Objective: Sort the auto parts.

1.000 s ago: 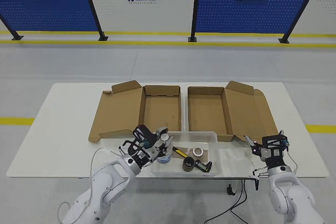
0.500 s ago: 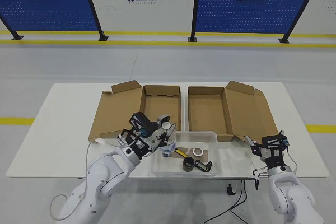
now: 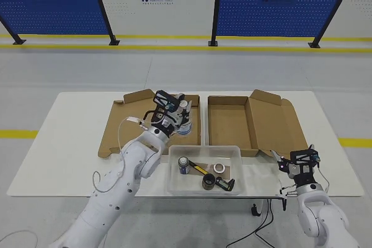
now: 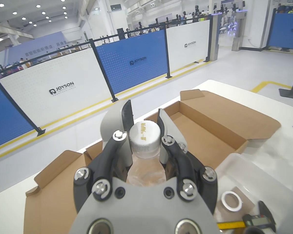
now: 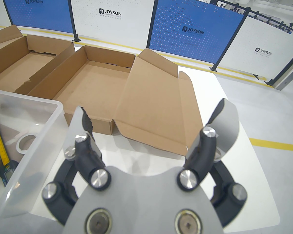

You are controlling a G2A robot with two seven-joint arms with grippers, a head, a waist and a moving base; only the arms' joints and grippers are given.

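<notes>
At the table's front edge, right gripper [image 5: 152, 113] spread wide, holding nothing. Beyond, parts waiting in the clear bin [image 3: 235, 150] — ring [image 3: 219, 167], caliper [image 3: 200, 168]. Farther, left gripper [image 4: 143, 115] clamped on a white-capped bottle [image 4: 144, 136] above the left box [image 3: 131, 124]. Nothing seen in right box [image 3: 229, 124] — sorting barely begun, seemingly. Yellow lettering on cap; logos on far panels [image 4: 136, 62].

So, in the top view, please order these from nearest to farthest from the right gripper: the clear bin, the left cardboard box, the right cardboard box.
1. right cardboard box: its open flap lies just beyond the right gripper.
2. clear bin: beside the gripper, toward the table's middle.
3. left cardboard box: on the far side, where the left gripper holds a bottle.
</notes>
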